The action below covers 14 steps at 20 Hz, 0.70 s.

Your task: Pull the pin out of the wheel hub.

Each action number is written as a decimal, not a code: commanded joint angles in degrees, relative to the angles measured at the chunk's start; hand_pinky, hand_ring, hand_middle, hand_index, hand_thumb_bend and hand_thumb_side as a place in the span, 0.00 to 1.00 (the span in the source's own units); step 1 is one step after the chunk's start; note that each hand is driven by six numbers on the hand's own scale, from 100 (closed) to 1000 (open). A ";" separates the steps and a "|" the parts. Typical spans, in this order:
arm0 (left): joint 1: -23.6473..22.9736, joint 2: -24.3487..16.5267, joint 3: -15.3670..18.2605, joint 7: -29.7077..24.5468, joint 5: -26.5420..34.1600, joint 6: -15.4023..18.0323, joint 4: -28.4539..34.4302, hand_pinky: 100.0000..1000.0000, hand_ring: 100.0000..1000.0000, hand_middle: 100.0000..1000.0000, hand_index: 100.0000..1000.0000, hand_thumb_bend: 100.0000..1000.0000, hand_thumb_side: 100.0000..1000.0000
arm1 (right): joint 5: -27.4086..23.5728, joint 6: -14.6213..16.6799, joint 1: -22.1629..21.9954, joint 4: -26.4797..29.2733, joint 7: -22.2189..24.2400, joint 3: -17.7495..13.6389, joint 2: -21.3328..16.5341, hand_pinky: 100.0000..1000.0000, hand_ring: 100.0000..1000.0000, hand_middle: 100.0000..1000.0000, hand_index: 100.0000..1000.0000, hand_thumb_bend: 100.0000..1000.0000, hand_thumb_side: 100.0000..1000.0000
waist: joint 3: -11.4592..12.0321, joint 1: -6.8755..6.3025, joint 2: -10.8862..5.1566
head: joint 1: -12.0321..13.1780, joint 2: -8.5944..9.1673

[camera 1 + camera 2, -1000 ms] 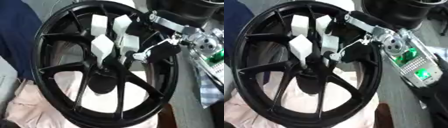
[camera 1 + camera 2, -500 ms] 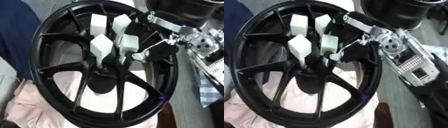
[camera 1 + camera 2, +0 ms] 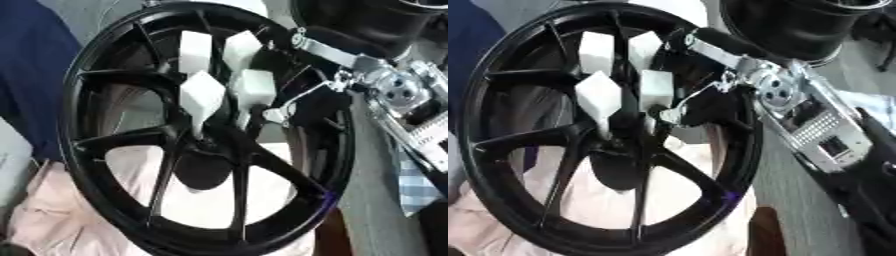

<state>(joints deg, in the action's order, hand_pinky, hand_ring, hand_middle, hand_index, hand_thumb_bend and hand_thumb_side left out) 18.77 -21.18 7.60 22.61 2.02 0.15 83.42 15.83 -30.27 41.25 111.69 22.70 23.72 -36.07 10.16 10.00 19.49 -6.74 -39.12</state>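
**Right robot hand reaching into the black wheel at the hub**

So here's the setup: a big black spoked wheel (image 3: 206, 130) fills most of both views, tilted a bit, lying on some pale pinkish cloth (image 3: 52, 220) that shows through the gaps between the spokes and spreads out at the lower left. The hub (image 3: 203, 145) sits roughly in the middle of the wheel, where all the spokes meet.

The right robot hand (image 3: 219, 75) comes in from the upper right, its silver wrist joint (image 3: 776, 90) and the black forearm behind it crossing over the rim. Its black and silver fingers (image 3: 202, 95) are spread inside the wheel, reaching in from the right toward the white blocks at the hub, with the lowest one ending just beside them. They look spread apart to the right of the centre, but honestly I can't tell whether they're actually closed on anything or just resting there. The pin itself I can't make out at all; it's dark in that spot.

To the left there's dark blue fabric (image 3: 31, 75) beside the wheel. The grey floor (image 3: 372, 200) shows on the right side. The left robot hand isn't visible in either view.
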 commanded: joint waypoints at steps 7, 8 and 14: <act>0.76 -0.92 0.09 -0.23 0.26 0.00 1.13 0.50 0.54 0.42 0.63 0.00 0.86 | -1.23 -0.34 0.51 0.30 -1.66 -0.83 -1.09 0.64 0.68 0.46 0.60 0.34 0.00 | 0.07 -0.67 -0.93 | -0.53 0.76; 0.75 -0.92 0.09 -0.23 0.26 -0.01 1.13 0.50 0.54 0.42 0.63 0.00 0.86 | -1.69 -0.52 0.54 0.46 -2.08 -0.94 -1.07 0.64 0.67 0.45 0.59 0.33 0.00 | 0.07 -0.68 -0.95 | -0.54 0.74; 0.75 -0.87 0.09 -0.26 0.19 -0.11 1.05 0.50 0.54 0.42 0.63 0.00 0.86 | -5.05 -1.83 0.66 1.40 -4.42 -1.33 -1.10 0.62 0.62 0.35 0.50 0.31 0.00 | 0.00 -0.70 -1.16 | -0.72 0.45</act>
<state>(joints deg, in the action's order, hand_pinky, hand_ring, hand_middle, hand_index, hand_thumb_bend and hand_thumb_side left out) 18.79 -21.17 7.60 22.42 2.02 0.07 83.43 11.67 -31.92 41.26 111.89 18.95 23.39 -36.06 10.23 9.99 19.50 -7.23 -39.12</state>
